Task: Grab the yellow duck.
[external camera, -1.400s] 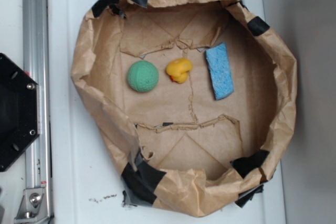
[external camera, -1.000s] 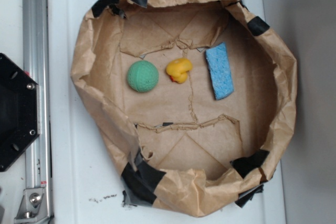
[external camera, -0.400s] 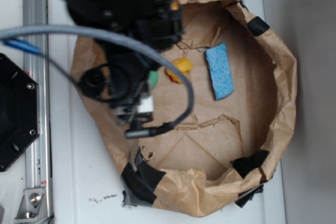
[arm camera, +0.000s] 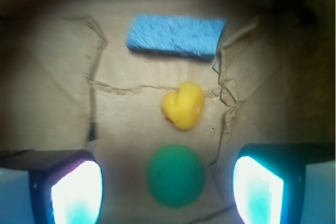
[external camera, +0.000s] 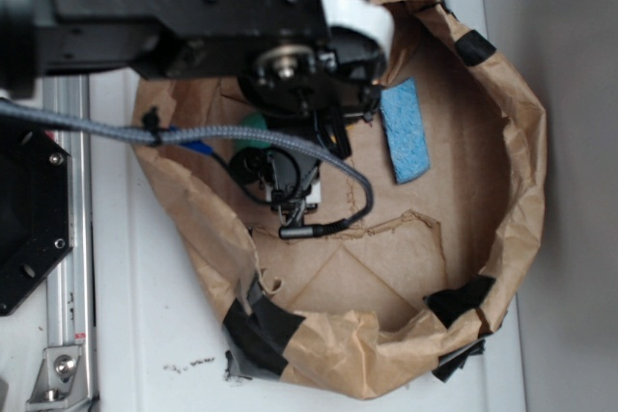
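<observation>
Pincer (arm camera: 167, 192) spread wide and empty, green ball (arm camera: 176, 176) lined up ahead of the yellow duck (arm camera: 183, 105), so a straight drop risks the wrong toy

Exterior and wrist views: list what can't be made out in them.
- Exterior: yellow duck hidden under the arm; green ball only a sliver.
- Wrist: the gripper jaws are cut off by the bottom edge; blurred, duck's beak unclear.
- Blue sponge shows in both.
</observation>
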`<state>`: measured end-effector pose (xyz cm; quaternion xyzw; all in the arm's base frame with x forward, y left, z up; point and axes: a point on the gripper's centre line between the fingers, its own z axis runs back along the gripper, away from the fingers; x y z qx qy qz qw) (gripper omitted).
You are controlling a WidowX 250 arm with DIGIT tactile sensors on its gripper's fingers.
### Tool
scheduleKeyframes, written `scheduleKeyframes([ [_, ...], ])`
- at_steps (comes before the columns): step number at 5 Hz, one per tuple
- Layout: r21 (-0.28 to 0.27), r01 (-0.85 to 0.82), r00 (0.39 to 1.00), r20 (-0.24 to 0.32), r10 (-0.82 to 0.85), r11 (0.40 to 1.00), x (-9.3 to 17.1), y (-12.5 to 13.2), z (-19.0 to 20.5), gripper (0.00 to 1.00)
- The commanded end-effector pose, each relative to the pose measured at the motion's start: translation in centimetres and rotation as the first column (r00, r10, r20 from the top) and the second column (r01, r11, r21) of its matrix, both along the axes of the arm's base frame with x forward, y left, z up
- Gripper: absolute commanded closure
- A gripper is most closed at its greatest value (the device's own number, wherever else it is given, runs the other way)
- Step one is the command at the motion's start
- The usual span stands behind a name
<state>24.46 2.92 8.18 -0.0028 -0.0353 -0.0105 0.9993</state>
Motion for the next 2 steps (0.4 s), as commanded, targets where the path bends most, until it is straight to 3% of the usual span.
scheduleKeyframes([
  [1, -0.02, -0.017, 0.999, 0.028, 0.017, 1.0, 2.6, 2.4, 0.1, 0.0],
  [2, 0.004, 0.009, 1.0, 0.028, -0.009, 1.0, 2.9, 4.1, -0.2, 0.0],
])
